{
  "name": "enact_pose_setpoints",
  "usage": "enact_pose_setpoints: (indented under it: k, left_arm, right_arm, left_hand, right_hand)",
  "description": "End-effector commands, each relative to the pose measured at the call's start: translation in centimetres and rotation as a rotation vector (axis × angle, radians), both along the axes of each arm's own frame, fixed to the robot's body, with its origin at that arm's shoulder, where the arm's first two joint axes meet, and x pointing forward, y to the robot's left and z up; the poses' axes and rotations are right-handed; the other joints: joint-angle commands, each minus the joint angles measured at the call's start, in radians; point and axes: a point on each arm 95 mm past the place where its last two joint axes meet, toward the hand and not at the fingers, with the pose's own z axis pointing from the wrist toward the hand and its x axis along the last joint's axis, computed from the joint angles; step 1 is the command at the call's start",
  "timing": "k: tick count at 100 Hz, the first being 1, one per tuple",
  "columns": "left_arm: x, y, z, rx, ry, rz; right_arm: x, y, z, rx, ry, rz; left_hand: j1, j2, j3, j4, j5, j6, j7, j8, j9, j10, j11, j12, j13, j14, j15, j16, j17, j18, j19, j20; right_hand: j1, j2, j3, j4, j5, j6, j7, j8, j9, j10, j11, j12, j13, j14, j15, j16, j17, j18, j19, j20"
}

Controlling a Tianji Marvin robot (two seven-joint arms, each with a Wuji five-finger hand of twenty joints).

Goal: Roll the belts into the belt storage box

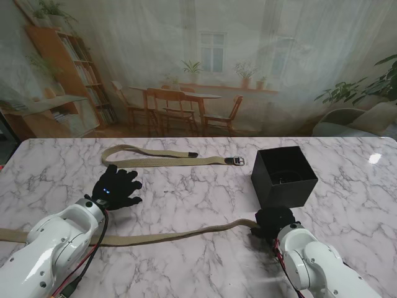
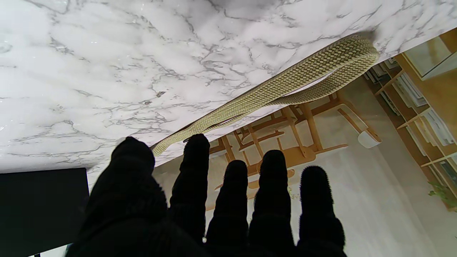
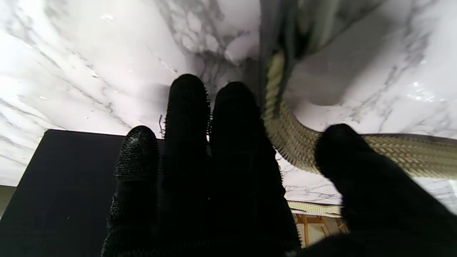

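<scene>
Two tan woven belts lie on the marble table. The far belt [image 1: 173, 162] is folded double, its metal buckle [image 1: 234, 161] pointing toward the black storage box [image 1: 288, 195]. The near belt [image 1: 173, 234] runs from the table's left edge to my right hand [image 1: 273, 222]. That hand is shut on the belt's end just in front of the box. In the right wrist view the belt [image 3: 296, 142] curls up between thumb and fingers of the right hand [image 3: 214, 160]. My left hand [image 1: 116, 186] hovers open, fingers spread, between the two belts. The far belt [image 2: 285, 85] lies beyond the left hand [image 2: 214, 214].
The box [image 3: 71, 171] is open at the top and stands at the right of the table. A printed room backdrop hangs behind the table's far edge. The near belt's left part passes under my left forearm.
</scene>
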Motion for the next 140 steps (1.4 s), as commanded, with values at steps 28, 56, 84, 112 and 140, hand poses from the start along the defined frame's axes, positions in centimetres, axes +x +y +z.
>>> enact_pose_setpoints:
  k: [28, 56, 84, 112, 140]
  left_arm:
    - [-0.7, 0.2, -1.0, -0.030, 0.004, 0.011]
    - [-1.1, 0.3, -1.0, -0.043, -0.010, 0.009]
    - [-1.1, 0.5, -0.9, -0.043, -0.020, 0.010]
    - [-0.9, 0.5, -1.2, -0.032, -0.013, 0.024]
    - [-0.8, 0.7, -1.2, -0.038, -0.019, 0.034]
  right_arm:
    - [-1.1, -0.9, 0.7, -0.004, -0.103, 0.031]
    - [-2.0, -2.5, 3.2, -0.065, -0.264, 0.144]
    - [-3.8, -4.0, 5.0, -0.202, -0.197, 0.269]
    - [-3.0, -5.3, 3.3, -0.052, -0.148, 0.348]
    - [-2.5, -6.4, 1.9, -0.044, -0.088, 0.354]
  left_hand:
    - [-0.004, 0.040, -0.021, -0.015, 0.019, 0.018, -0.002, 0.016, 0.018, 0.022, -0.022, 0.015, -0.005, 0.033, -0.017, 0.005, -0.012, 0.054, -0.035, -0.010]
    - [-0.004, 0.045, -0.021, -0.015, 0.021, 0.017, -0.001, 0.018, 0.019, 0.022, -0.021, 0.017, -0.006, 0.034, -0.017, 0.006, -0.017, 0.057, -0.042, -0.012]
    - [-0.004, 0.047, -0.022, -0.014, 0.022, 0.016, 0.001, 0.021, 0.014, 0.023, -0.025, 0.017, -0.008, 0.032, -0.019, 0.005, -0.026, 0.066, -0.065, -0.023]
    - [0.004, 0.048, -0.020, -0.014, 0.022, 0.015, 0.002, 0.022, 0.009, 0.022, -0.025, 0.017, -0.009, 0.031, -0.019, 0.005, -0.025, 0.067, -0.066, -0.023]
    - [0.003, 0.050, -0.022, -0.014, 0.020, 0.015, 0.001, 0.022, 0.005, 0.023, -0.025, 0.017, -0.009, 0.031, -0.019, 0.006, -0.027, 0.065, -0.067, -0.022]
  right_hand:
    - [-0.041, 0.040, -0.050, 0.027, -0.042, -0.059, -0.173, -0.020, -0.007, 0.043, -0.017, 0.010, -0.022, 0.019, 0.015, -0.005, -0.011, 0.034, 0.019, 0.006]
    - [0.140, -0.035, 0.025, -0.082, -0.165, -0.328, -0.089, -0.129, -0.061, 0.013, -0.055, 0.021, -0.033, 0.013, 0.002, -0.014, -0.023, 0.041, -0.004, -0.002]
    - [0.243, -0.036, 0.225, 0.015, -0.330, -0.510, -0.182, -0.086, -0.599, 0.061, -0.335, -0.084, -0.273, -0.018, -0.201, -0.068, -0.132, 0.050, -0.138, 0.007]
    - [0.394, -0.135, 0.447, 0.031, -0.290, -0.563, -0.187, -0.142, -0.989, 0.077, -0.374, -0.308, -0.476, -0.026, -0.290, -0.174, -0.192, 0.033, -0.189, -0.002]
    - [0.318, -0.157, 0.400, 0.012, -0.235, -0.578, -0.164, -0.142, -1.021, 0.059, -0.384, -0.322, -0.521, -0.023, -0.315, -0.204, -0.218, 0.031, -0.214, -0.006]
